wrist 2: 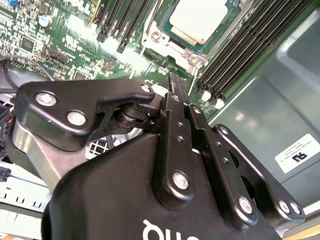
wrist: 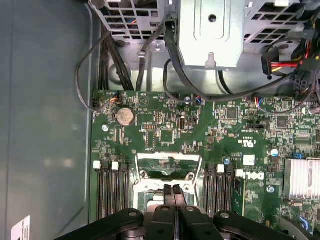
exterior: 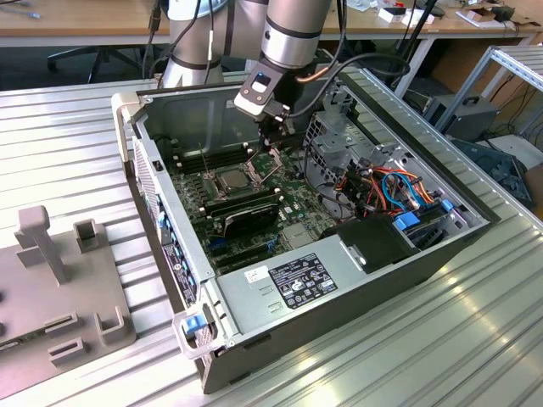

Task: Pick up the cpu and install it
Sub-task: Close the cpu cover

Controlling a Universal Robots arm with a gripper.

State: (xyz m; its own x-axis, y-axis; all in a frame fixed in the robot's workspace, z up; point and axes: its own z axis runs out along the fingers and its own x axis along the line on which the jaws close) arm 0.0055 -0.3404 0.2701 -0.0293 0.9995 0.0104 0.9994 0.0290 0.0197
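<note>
The small flat square cpu with its dull silver-grey metal top (wrist 2: 200, 20) lies in the motherboard socket inside the open black and grey computer case (exterior: 339, 297). In the second wrist view the black claw (wrist 2: 175, 82) hangs just above the board beside it, its fingers pressed together with nothing between them.

The main risk, as I judge it, is contact. The shut fingertips sit close to the socket, so a small downward or sideways drift could knock the chip askew or scrape it. The hinged shiny metal retention frame (exterior: 257, 158) looks raised next to the claw and could be snagged. The long black memory slots (wrist 2: 235, 50) flank the socket closely, and loose black cables hang near the wrist. I cannot tell whether the chip sits flush.

The case rests on a ribbed silver aluminium worktop (exterior: 424, 356), with a grey moulded fixture (exterior: 51, 280) at the exterior view's left. Behind stand wooden desks (exterior: 85, 17) and an aluminium frame (exterior: 509, 68).
</note>
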